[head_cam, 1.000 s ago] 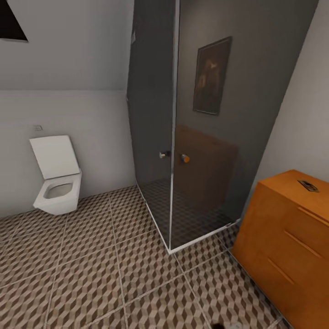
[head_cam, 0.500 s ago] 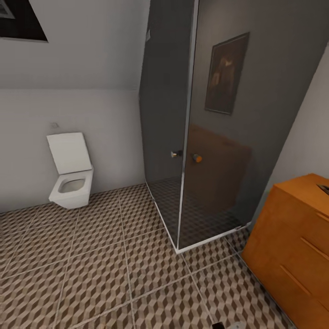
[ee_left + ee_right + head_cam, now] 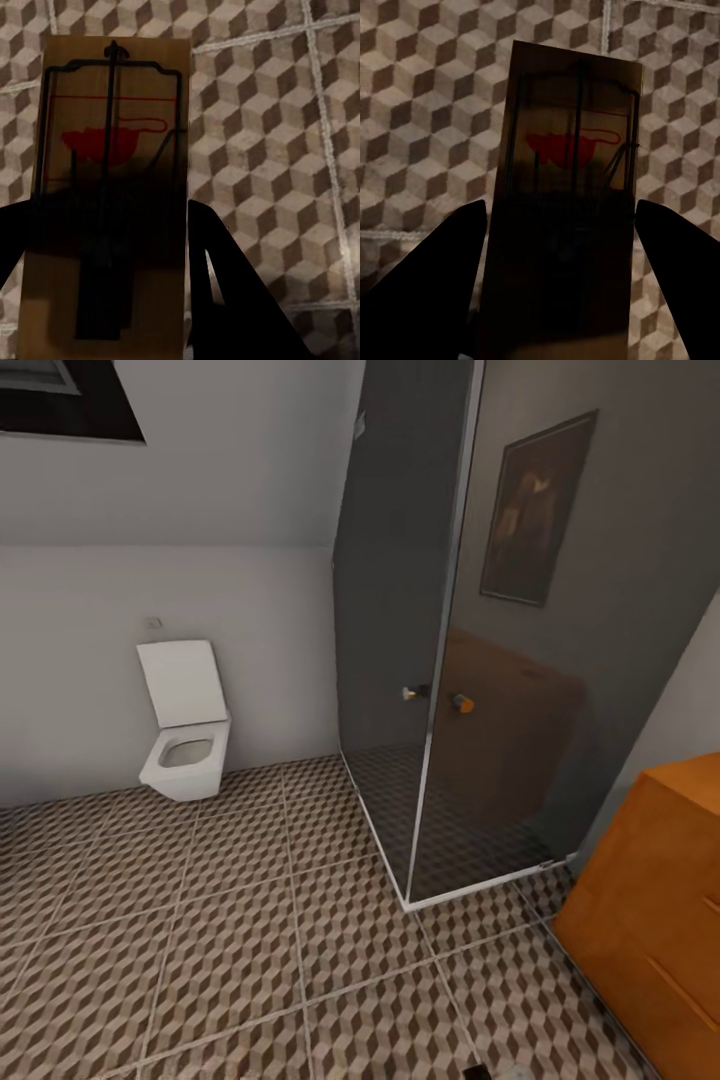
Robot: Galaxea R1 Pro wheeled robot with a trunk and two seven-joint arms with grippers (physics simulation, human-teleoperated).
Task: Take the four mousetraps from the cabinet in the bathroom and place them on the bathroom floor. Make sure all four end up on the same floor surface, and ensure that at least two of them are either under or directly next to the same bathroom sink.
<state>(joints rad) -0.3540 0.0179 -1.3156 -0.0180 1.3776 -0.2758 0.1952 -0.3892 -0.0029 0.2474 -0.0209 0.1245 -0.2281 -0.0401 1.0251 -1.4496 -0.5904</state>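
Note:
In the left wrist view a flat brown mousetrap (image 3: 112, 150) with a red mouse print and thin wire parts sits between the dark fingers (image 3: 225, 285) of my left gripper (image 3: 112, 247), which is shut on it above the cube-pattern bathroom floor (image 3: 285, 135). The right wrist view shows a second mousetrap (image 3: 574, 172), darker in shadow, with my right gripper (image 3: 561, 225) shut on it over the same tiles (image 3: 420, 97). The orange-brown cabinet (image 3: 650, 920) stands at the head view's right edge. The sink and the other mousetraps are out of view.
A white square-edged toilet (image 3: 185, 745) hangs on the far wall, lid up. A dark glass shower enclosure (image 3: 440, 660) with a small knob (image 3: 462, 703) fills the middle and right, next to the cabinet. Patterned floor (image 3: 230, 950) spreads out in front of the toilet.
The head camera has swung left: toilet and shower sit further right in the picture, and most of the cabinet, with its top, has slid out at the right edge.

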